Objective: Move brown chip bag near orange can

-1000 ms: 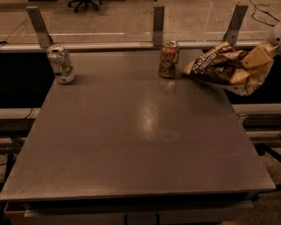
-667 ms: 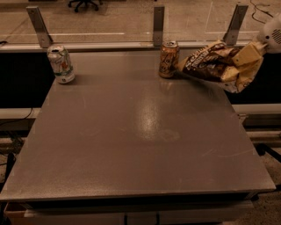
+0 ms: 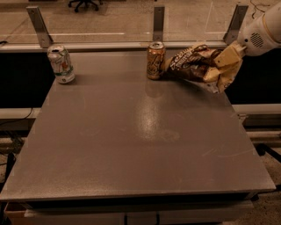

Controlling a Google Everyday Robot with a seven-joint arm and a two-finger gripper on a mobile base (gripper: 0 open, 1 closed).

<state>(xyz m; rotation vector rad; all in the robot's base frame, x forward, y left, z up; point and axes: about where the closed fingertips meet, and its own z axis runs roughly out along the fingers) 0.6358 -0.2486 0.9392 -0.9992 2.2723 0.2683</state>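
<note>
- One brown chip bag [image 3: 189, 66] sits at the far right of the table [image 3: 131, 145], close to the back edge. It lies lengthwise, with its dark crinkled body pointing left and its cream-yellow end drooping on the right.
- One orange can [image 3: 155, 60] stands upright at the back of the table, just left of the bag. The bag's left tip is right beside the can, but contact between them cannot be made out.
- A second can, white and green [image 3: 60, 64], stands upright at the far left corner, well apart from the orange can and the bag. That makes two cans in all.
- One gripper [image 3: 221, 65] reaches in from the upper right on a white arm [image 3: 263, 30]. Its pale fingers are pinched on the bag's right end.
- Three grey metal posts rise along the rail behind the table: one on the left [image 3: 38, 26], one in the middle [image 3: 158, 23] behind the orange can, and one on the right [image 3: 234, 23] beside the arm.
- The base of one office chair [image 3: 83, 3] shows on the floor beyond.
</note>
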